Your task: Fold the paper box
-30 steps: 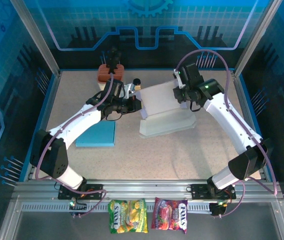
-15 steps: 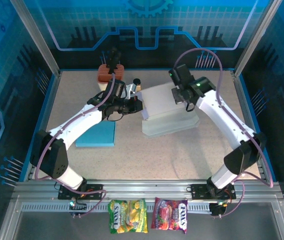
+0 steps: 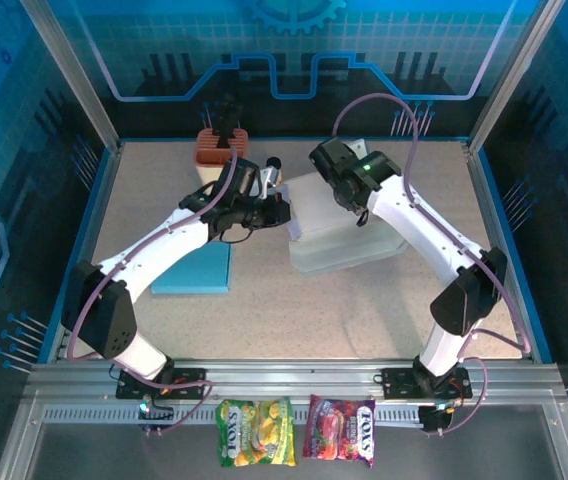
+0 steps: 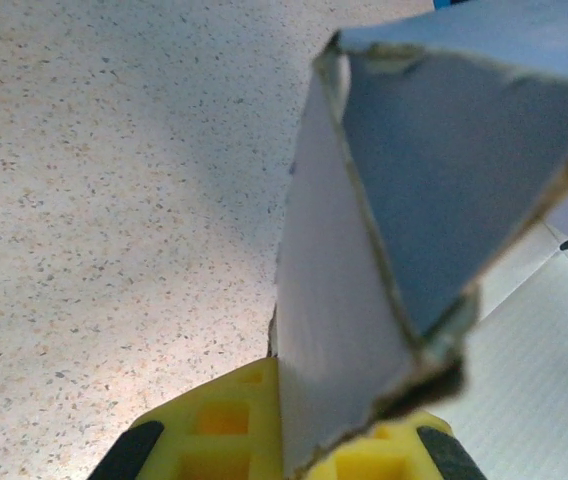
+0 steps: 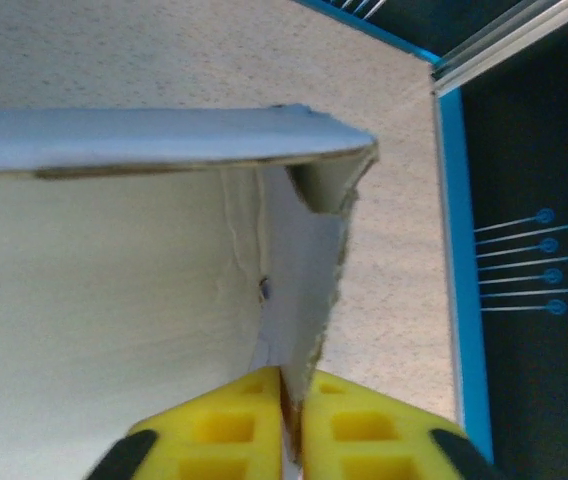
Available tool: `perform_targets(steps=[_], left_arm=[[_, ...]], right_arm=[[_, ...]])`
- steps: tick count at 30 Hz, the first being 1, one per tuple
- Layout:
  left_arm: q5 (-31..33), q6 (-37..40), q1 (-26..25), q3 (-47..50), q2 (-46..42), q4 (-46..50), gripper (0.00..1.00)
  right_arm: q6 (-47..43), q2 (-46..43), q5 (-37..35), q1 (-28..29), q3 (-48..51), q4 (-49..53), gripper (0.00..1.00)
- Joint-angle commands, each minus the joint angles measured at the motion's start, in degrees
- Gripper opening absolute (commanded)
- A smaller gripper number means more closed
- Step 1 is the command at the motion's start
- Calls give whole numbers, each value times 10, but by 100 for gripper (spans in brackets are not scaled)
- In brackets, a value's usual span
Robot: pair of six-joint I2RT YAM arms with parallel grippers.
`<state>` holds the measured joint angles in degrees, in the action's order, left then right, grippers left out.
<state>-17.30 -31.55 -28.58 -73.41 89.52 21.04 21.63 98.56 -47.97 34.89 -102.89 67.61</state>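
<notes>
The paper box (image 3: 339, 235) is white cardboard, half unfolded in the middle of the table. My left gripper (image 3: 282, 212) is at its left end, shut on an upright side flap (image 4: 334, 300) that rises from between the yellow fingers (image 4: 214, 425). My right gripper (image 3: 336, 186) is over the box's back right part. In the right wrist view the gripper (image 5: 292, 388) is shut on the thin edge of a torn cardboard flap (image 5: 302, 265), with a wide panel (image 5: 104, 310) to its left and another flap (image 5: 164, 138) folded across above.
A flat blue pad (image 3: 194, 268) lies left of the box under my left arm. A brown holder (image 3: 222, 147) stands at the back left. Two snack packets (image 3: 255, 432) (image 3: 342, 430) lie on the front rail. Blue walls (image 5: 459, 290) border the table.
My right arm has turned its gripper at the back of the box, and the raised panel has come down flatter. The box slid slightly right. My left gripper kept its hold.
</notes>
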Motion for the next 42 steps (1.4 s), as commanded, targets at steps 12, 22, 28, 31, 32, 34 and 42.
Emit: perform_targets(steps=[12, 22, 28, 31, 32, 34, 42], left_arm=[[-1, -13, 2, -6, -10, -12, 0], [0, -7, 0, -7, -6, -4, 0], [0, -8, 0, -9, -5, -5, 0], [-1, -6, 0, -15, -2, -3, 0], [-1, -6, -1, -16, 0, -3, 0], [-2, -6, -1, -16, 0, -4, 0], [-3, -6, 0, -18, 2, -4, 0]], right_arm=[[-22, -65, 196, -82, 57, -56, 26], [-12, -55, 162, -84, 10, -53, 35], [-21, -41, 173, -93, -12, -47, 25], [-19, -34, 175, -94, -9, -42, 24], [-17, -36, 176, -93, -3, -43, 24], [-14, -39, 174, -92, 8, -48, 28], [-12, -31, 164, -92, 13, -52, 29]])
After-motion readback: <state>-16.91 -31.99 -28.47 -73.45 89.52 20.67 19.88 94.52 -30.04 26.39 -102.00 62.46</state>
